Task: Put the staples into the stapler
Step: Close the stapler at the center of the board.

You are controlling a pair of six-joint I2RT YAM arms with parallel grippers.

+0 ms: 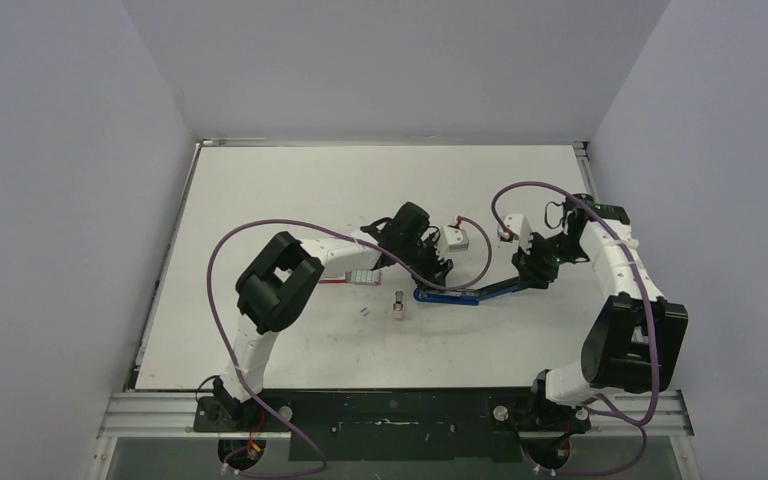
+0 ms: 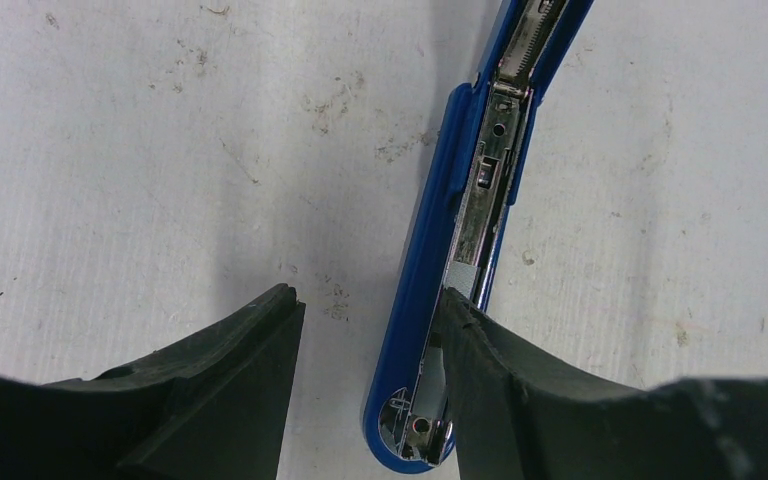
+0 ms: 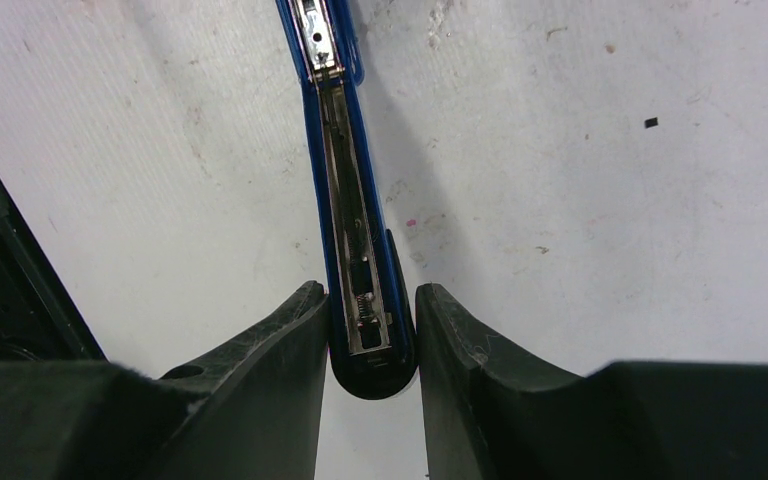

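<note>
The blue stapler (image 1: 447, 295) is opened wide at mid-table, its black end toward the right. My left gripper (image 1: 430, 268) is open over the blue end (image 2: 410, 300). The right fingertip (image 2: 465, 325) is over a grey strip of staples in the metal channel, and the left finger stands apart on the table side. My right gripper (image 1: 532, 275) is shut on the stapler's black end (image 3: 372, 370), and the open spring channel (image 3: 345, 210) shows between its fingers. Silvery-grey staples (image 1: 363, 277) lie beside my left forearm, with a red bit at their left. The staples in the channel show in the left wrist view.
A small pink block (image 1: 399, 307) stands just in front of the stapler's blue end. A small white box (image 1: 454, 238) with a red bit sits on my left gripper. Tiny loose bits (image 1: 364, 311) lie on the white table (image 1: 290, 190). Walls enclose three sides.
</note>
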